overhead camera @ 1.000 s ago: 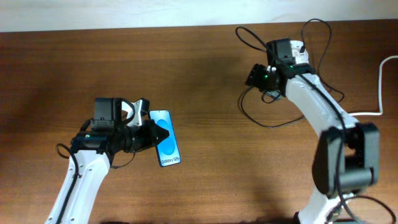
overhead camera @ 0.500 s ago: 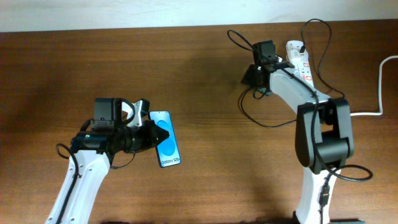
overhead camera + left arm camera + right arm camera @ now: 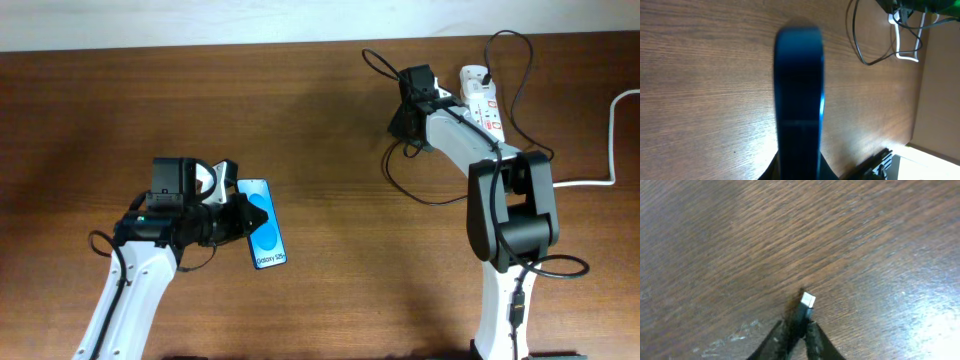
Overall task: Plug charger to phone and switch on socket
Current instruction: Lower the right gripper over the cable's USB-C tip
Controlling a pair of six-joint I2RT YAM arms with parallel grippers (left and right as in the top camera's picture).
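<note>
My left gripper (image 3: 238, 218) is shut on the phone (image 3: 262, 232), whose blue screen faces up at the table's left centre. In the left wrist view the phone (image 3: 799, 90) runs edge-on away from my left gripper (image 3: 799, 171). At the far right, my right gripper (image 3: 404, 120) is low over the table beside the white socket (image 3: 480, 95). In the right wrist view my right gripper (image 3: 799, 326) is shut on the charger's black plug, and its silver tip (image 3: 808, 300) sticks out past the fingers. The charger cable (image 3: 430, 198) loops across the table below the socket.
A thick white cord (image 3: 612, 130) runs from the socket's side to the right edge. A black cable (image 3: 512, 60) arches over the socket from a plug in its far end. Bare wood lies between the two arms.
My right gripper has swung left, away from above the socket, and its jaws have come together on the charger's plug. The left arm and the phone have barely shifted.
</note>
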